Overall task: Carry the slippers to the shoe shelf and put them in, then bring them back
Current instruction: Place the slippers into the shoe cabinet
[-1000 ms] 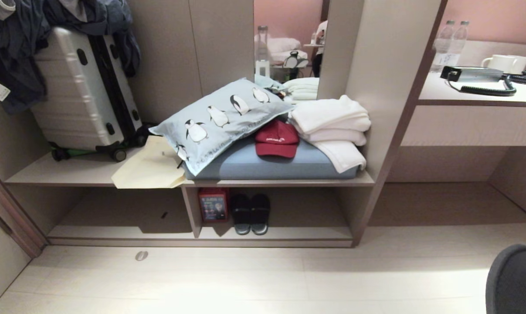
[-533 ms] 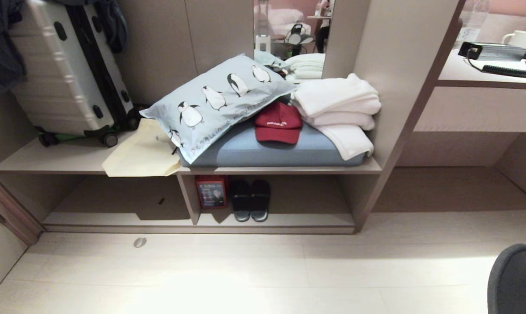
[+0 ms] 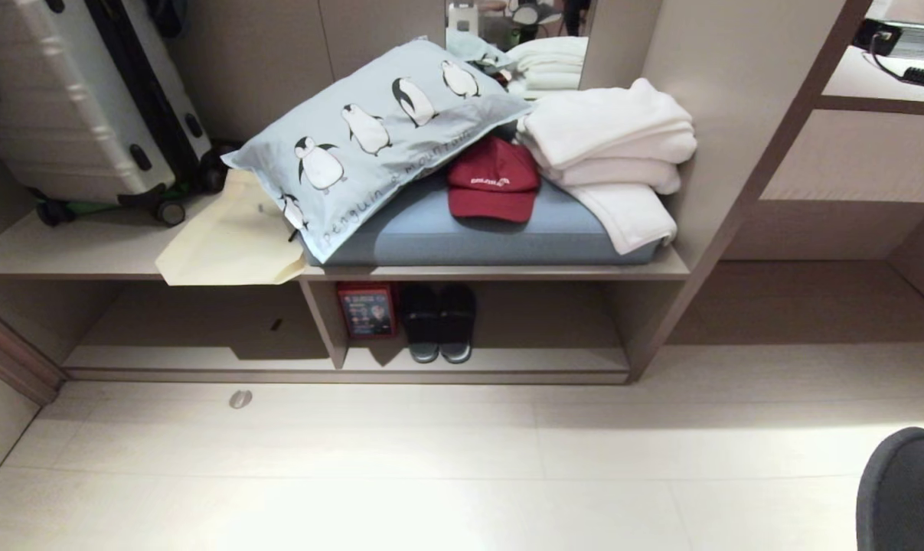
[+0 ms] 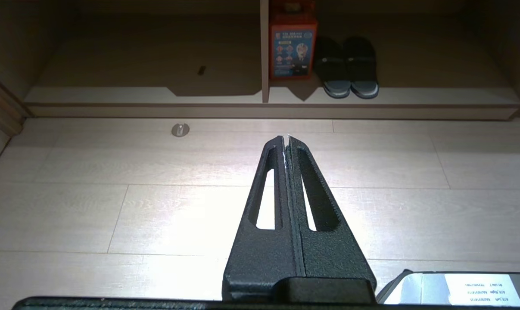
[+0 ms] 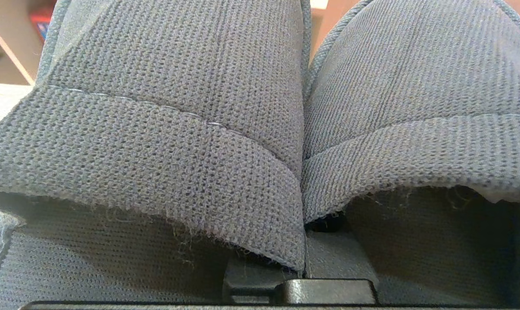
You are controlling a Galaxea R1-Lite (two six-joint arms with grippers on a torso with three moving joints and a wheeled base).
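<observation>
Right hand (image 5: 305, 241) between slippers (image 5: 191, 129)

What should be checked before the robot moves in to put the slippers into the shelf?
1. Slippers held by right gripper: ok, both fill the right wrist view.
2. Left gripper shut and empty: ok.
3. Shelf in head view: ok.
4. Free space in the shelf: ok, bare board right of the black slides and left of the divider.
5. Red box clear of that space: ok.
6. Floor ahead clear: ok.
</observation>
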